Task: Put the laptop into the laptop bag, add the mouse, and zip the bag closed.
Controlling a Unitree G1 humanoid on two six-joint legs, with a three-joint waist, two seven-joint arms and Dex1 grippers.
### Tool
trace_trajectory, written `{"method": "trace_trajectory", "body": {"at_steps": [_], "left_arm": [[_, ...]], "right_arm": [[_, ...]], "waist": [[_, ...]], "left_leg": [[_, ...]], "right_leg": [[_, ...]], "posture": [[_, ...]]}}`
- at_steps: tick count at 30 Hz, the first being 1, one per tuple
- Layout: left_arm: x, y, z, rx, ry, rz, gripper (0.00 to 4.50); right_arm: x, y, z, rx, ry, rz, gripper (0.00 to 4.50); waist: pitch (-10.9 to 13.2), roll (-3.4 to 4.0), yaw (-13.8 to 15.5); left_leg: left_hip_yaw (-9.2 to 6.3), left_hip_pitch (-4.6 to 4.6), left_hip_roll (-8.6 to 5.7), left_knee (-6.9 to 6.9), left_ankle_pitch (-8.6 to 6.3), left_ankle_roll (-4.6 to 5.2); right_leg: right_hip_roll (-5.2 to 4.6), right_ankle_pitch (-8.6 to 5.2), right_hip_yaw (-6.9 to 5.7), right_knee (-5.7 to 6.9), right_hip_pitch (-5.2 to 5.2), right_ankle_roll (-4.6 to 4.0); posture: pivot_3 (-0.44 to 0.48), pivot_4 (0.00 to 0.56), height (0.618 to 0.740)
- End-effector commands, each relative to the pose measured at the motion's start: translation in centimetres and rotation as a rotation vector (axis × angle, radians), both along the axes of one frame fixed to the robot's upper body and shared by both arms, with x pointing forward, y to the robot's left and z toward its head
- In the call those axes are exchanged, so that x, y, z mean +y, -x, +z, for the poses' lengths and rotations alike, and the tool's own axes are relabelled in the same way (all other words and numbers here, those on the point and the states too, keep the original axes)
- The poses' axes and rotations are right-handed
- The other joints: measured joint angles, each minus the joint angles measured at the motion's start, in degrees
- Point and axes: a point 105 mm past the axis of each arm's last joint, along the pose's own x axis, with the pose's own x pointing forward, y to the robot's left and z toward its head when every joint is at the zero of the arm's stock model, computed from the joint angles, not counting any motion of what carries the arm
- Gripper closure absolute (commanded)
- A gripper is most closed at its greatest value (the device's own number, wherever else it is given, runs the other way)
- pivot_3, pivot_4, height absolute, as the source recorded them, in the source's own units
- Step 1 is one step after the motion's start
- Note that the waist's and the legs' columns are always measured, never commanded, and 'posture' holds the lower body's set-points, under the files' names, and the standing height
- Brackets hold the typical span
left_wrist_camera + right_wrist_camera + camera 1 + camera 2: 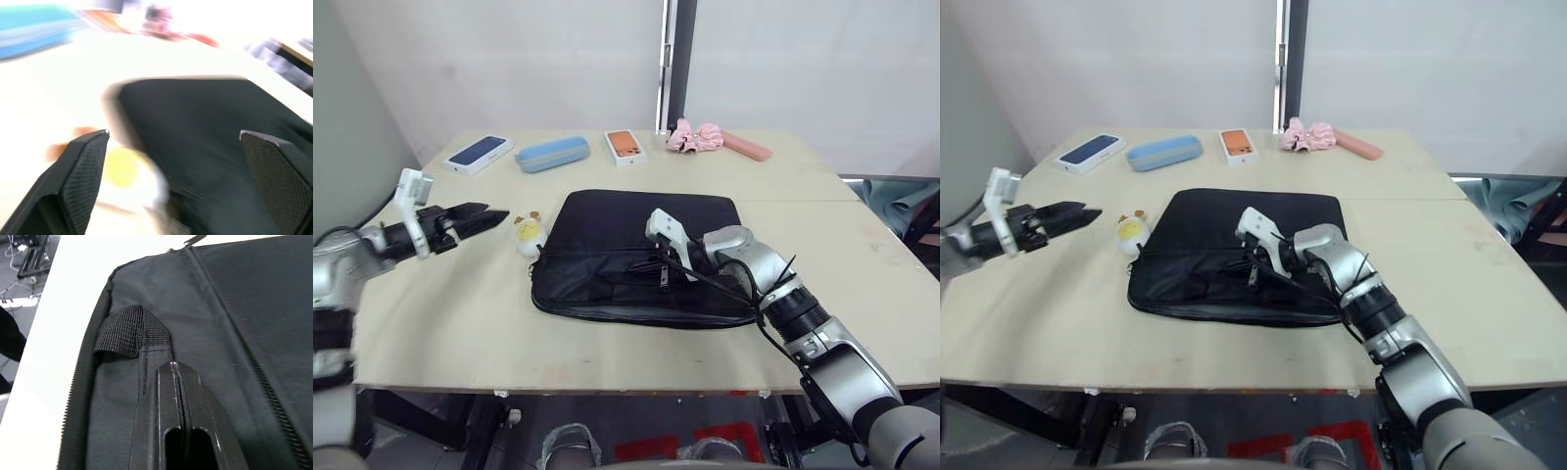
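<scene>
Laptop bag (636,257): flat black woven-fabric case, rectangular w/ rounded corners, lying flat at table centre, long edges running 9–3 o'clock. Zipper teeth run along its near edge and round the corner; a second zip line crosses the top panel, per right wrist view. A ribbed webbing handle loop (131,330) is stitched to the top panel and folds over on itself. Right gripper (660,266) sits on the bag's top panel, approx. mid-panel, fingers pressed together w/ only a thin seam between them; tips lie at the webbing loop. Left gripper (481,217) is at 9 o'clock of the bag, above the table, well apart from it; its two black textured fingers (83,171) stand spread wide w/ nothing between. Small white-and-yellow egg-shaped plush toy (529,232) lies beside the bag's 9 o'clock edge, between left gripper and bag. Table (440,313): pale smooth wood-tone slab. Along its 12 o'clock edge, from 10 to 1 o'clock: phone box w/ dark blue face (478,153), long light-blue oval case (552,153), phone box w/ orange face (626,146), crumpled pink soft item (694,136), slim pink bar-shaped object (745,147).
</scene>
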Motion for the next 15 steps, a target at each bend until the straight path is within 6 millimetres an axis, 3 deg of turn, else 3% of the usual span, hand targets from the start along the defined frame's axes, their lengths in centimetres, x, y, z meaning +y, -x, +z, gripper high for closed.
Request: {"method": "trace_trajectory", "body": {"at_steps": [1, 6, 12, 15], "left_arm": [[1.0, -1.7, -1.3, 0.087, 0.042, 0.143, 0.0], [-1.2, -3.4, -4.0, 0.206, 0.078, 0.145, 0.0], [-2.8, -3.7, -7.1, 0.313, -0.005, 0.099, 0.0], [-2.7, -3.7, -7.7, 0.33, -0.026, 0.103, 0.0]], "right_arm": [[-0.5, 0.4, -1.9, 0.058, 0.058, -0.024, 4.46], [-0.3, 1.0, -1.6, 0.049, 0.047, -0.023, 4.46], [-0.5, 0.9, -1.5, 0.046, 0.042, -0.05, 4.46], [-0.6, 1.0, -1.5, 0.046, 0.04, -0.059, 4.46]], "waist": [[-0.01, -0.02, -0.12], [-0.01, -0.04, -0.01], [-0.01, -0.04, -0.04], [-0.01, -0.03, 0.08]], "left_leg": [[-0.01, -0.02, 0.0, 0.0, 0.01, -0.02], [-0.02, -0.11, 0.01, -0.29, 0.02, -0.06], [-0.01, -0.14, 0.01, -0.6, 0.03, -0.1], [-0.03, -0.07, 0.01, -0.65, 0.02, -0.11]], "right_leg": [[0.01, 0.0, 0.0, -0.03, -0.01, 0.0], [0.03, 0.0, -0.11, -0.39, -0.02, -0.01], [0.05, 0.0, -0.18, -0.76, 0.0, -0.01], [0.04, 0.0, -0.22, -0.86, 0.11, -0.01]], "posture": [[0.0, 0.15, 0.74], [0.0, 0.15, 0.74], [0.0, 0.15, 0.74], [0.0, 0.15, 0.74]]}}
